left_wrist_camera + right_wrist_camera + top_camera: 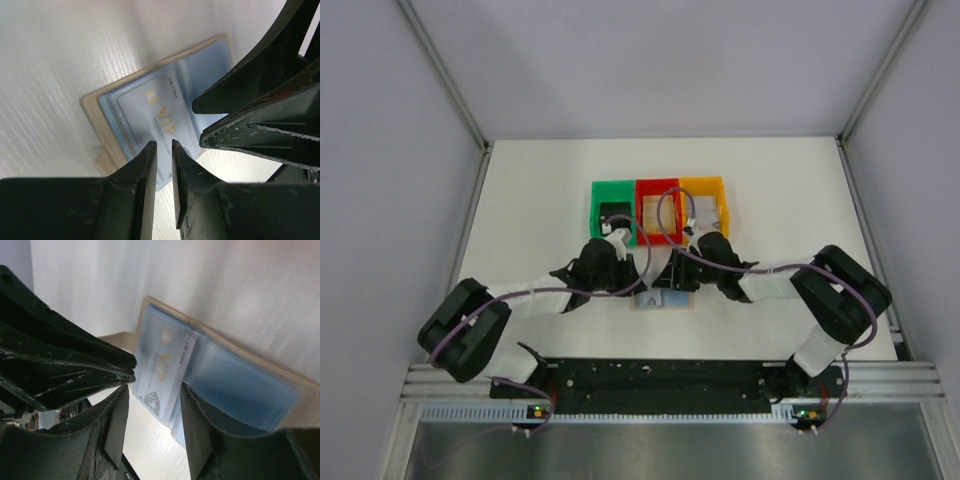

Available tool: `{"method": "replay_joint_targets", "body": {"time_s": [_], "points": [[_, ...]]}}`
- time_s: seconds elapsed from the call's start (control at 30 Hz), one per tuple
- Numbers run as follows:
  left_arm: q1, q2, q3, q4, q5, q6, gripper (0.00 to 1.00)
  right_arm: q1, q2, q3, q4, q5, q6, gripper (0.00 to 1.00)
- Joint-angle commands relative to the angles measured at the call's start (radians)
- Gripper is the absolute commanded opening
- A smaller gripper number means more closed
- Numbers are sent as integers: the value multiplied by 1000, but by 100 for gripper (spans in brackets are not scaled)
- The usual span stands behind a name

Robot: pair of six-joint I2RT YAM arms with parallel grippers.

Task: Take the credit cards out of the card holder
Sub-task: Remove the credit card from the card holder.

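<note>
White table (pixel 540 180) is bearing the open card holder (pixel 210 65); one card (pixel 160 115) is only poking out, left pincer (pixel 163 146) narrow, right pincer (pixel 155 390) half-wide.

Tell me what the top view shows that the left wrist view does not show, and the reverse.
Only the top view: the green bin, red bin and orange bin behind the holder, and the whole left arm and right arm. Only the left wrist view: a light blue card marked VIP, partly out of its sleeve. Both: the open holder on the white table, with the left gripper and right gripper at it.
</note>
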Motion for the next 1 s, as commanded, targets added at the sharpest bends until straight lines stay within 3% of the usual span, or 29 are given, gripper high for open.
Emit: {"method": "replay_joint_targets", "body": {"time_s": [0.0, 0.17, 0.4, 0.8, 0.97], "points": [[-3, 9, -14, 14, -35, 5, 22, -20, 64, -42, 142, -49, 62, 44], [-3, 40, -20, -5, -39, -3, 12, -32, 88, -48, 133, -37, 71, 42], [-1, 97, 5, -29, -17, 0, 7, -34, 99, -49, 137, -50, 80, 37], [-1, 118, 19, -81, -27, 9, 0, -74, 99, -112, 286, -132, 128, 1], [-3, 123, 37, -128, -47, 17, 0, -93, 93, -131, 317, -166, 129, 0]]}}
